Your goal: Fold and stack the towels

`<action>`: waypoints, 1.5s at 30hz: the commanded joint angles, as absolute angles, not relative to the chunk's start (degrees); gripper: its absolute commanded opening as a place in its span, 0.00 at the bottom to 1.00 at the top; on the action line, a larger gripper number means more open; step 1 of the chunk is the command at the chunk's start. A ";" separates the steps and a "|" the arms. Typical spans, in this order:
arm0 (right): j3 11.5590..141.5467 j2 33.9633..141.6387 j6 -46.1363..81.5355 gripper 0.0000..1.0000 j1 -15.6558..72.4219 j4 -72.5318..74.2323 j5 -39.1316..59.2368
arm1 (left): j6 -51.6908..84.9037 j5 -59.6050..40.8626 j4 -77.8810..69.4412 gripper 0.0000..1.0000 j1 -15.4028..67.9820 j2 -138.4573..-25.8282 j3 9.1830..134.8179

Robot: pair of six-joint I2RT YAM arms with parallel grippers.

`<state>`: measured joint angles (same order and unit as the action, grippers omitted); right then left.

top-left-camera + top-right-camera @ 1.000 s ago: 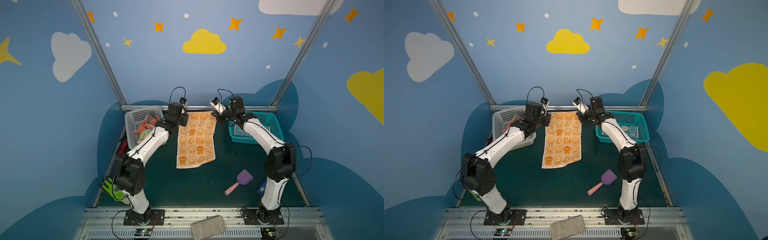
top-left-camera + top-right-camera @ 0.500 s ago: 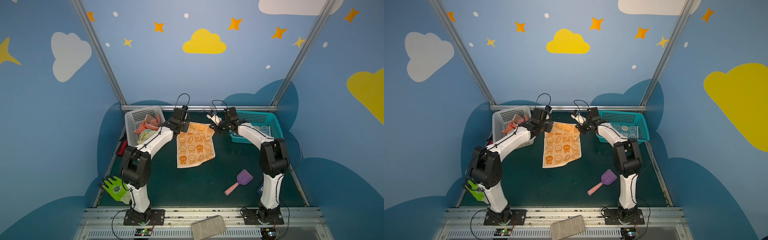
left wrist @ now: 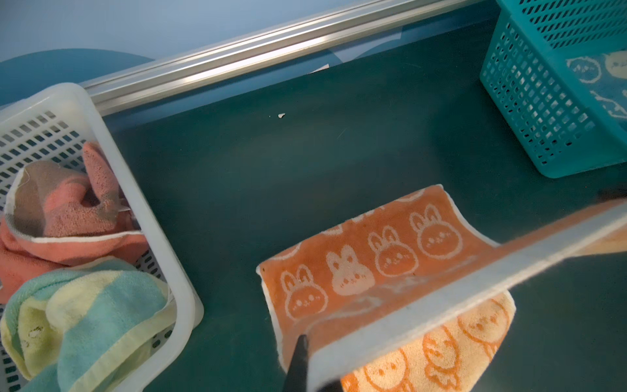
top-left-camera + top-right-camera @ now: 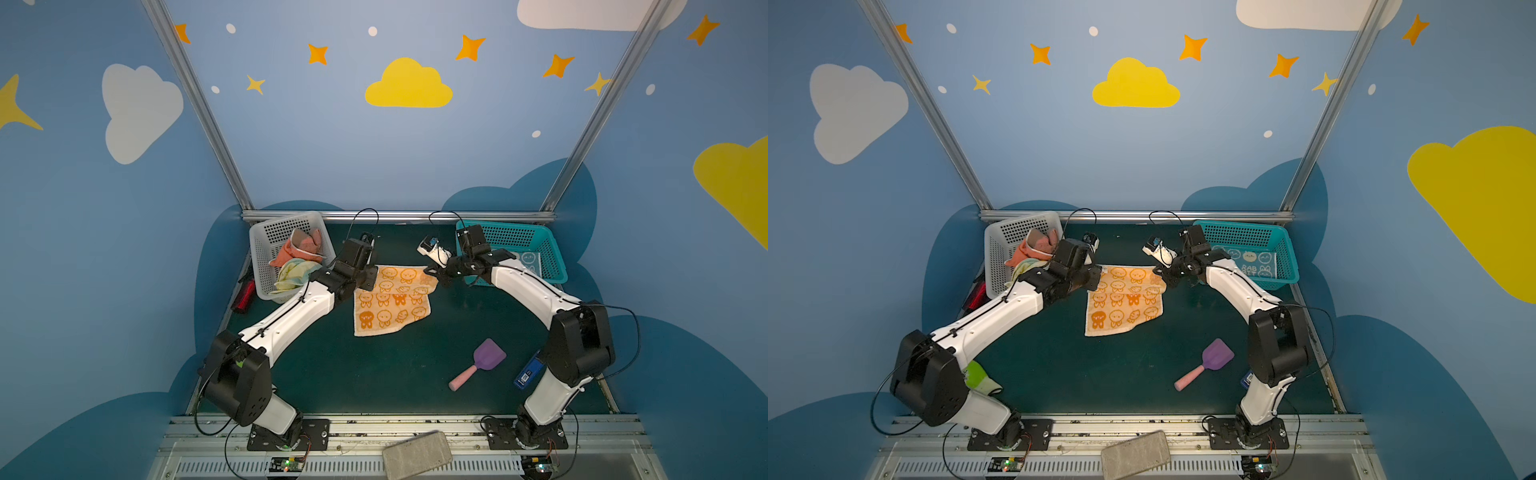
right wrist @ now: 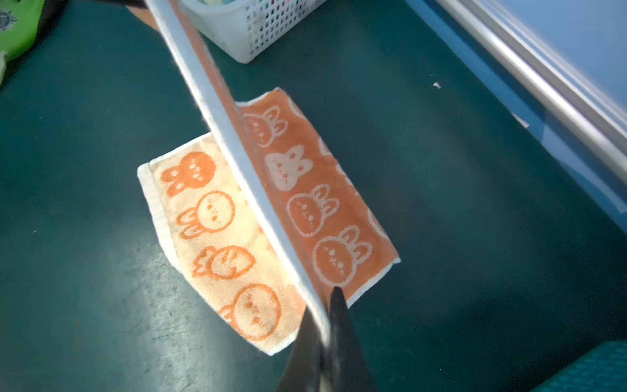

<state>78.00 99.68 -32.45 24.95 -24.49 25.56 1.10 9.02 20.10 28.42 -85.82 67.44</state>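
Grippers at work: left gripper [image 4: 371, 277] and right gripper [image 4: 432, 275] each clamp a corner of the orange towel [image 4: 390, 305], its far edge lifted taut above the green table [image 4: 374, 374]

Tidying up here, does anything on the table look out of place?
Yes: a purple scoop lies loose on the green mat, and a lime-green glove sits beside the left arm; neither is a towel.

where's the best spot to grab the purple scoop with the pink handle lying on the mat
Grip the pink handle from straight above, jaws across its narrow width. The purple scoop lies flat; its blade is wide and thin, while the handle is a slim bar.
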 commanded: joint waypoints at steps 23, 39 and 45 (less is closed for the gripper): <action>73.52 105.40 -29.11 0.40 33.40 -44.45 16.31 | 14.66 -0.46 21.11 0.14 31.72 -77.56 46.69; 76.81 96.42 -19.01 0.86 28.45 -34.12 18.18 | 15.16 5.91 15.46 0.83 31.81 -66.49 40.80; 87.03 104.93 -20.25 0.86 26.73 -36.47 16.07 | 10.08 9.73 16.47 0.84 30.26 -79.61 52.23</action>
<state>83.68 101.01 -20.53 26.52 -35.77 17.65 13.39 6.11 17.87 31.31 -74.94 46.81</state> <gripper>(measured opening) 0.858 0.842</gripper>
